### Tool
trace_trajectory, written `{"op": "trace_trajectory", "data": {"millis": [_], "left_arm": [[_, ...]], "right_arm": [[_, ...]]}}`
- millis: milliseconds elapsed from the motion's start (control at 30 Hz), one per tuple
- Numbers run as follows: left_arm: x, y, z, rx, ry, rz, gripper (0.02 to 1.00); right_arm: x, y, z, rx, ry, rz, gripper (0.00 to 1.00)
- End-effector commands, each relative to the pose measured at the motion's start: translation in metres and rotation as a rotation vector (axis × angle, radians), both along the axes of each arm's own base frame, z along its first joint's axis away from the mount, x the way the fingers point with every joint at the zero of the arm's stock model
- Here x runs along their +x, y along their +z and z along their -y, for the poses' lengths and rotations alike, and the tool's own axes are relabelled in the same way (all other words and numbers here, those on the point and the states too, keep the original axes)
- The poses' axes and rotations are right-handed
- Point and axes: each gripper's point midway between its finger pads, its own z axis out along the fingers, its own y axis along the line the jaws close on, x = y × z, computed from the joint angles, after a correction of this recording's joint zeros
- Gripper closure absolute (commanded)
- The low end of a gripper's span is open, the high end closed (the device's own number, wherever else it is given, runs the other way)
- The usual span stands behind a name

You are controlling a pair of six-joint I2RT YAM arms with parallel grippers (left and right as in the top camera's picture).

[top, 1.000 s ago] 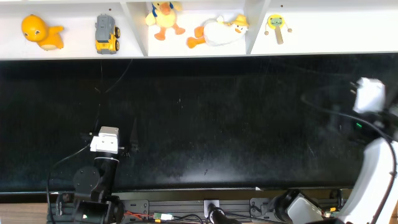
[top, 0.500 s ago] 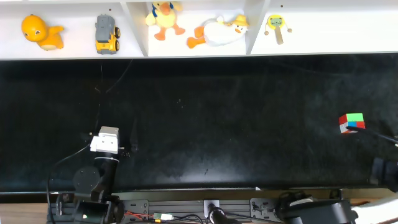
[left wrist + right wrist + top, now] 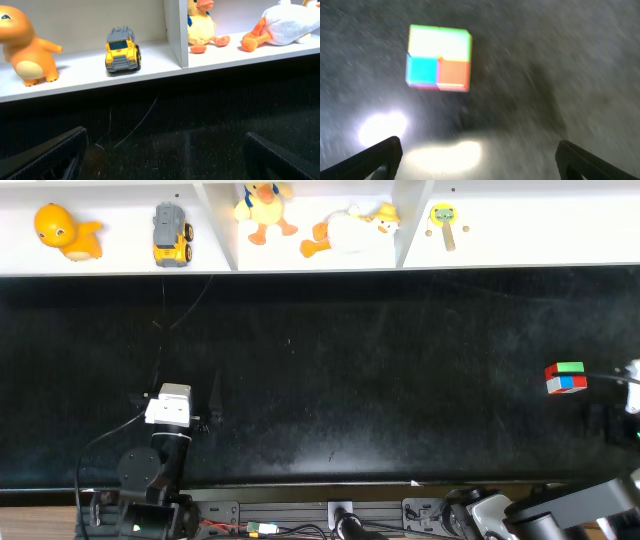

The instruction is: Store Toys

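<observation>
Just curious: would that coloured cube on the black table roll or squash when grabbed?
The cube likely won't roll: it rests flat on the table. Straight edges and tiled faces suggest hard plastic; smooth sides might slip.

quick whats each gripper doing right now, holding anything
Left gripper: open, holding nothing.
Right gripper: open, holding nothing; the colour puzzle cube lies apart from its fingers.

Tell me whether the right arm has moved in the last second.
Yes. The right arm has drawn back down the top view, away from the white shelf toward its base, leaving the puzzle cube uncovered.
</observation>
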Motion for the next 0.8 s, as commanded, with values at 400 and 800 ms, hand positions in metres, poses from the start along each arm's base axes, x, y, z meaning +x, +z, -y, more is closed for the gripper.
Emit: {"op": "trace_trajectory", "data": {"millis": [400, 800], "left_arm": [[0.000, 0.001, 0.000, 0.018, -0.001, 0.008, 0.020], [0.000, 0.001, 0.000, 0.018, -0.001, 0.008, 0.020]], "right_arm": [[0.045, -0.028, -0.027, 0.102, 0.000, -0.045, 0.005], [0.039, -0.057, -0.028, 0.105, -0.034, -0.066, 0.005]]}}
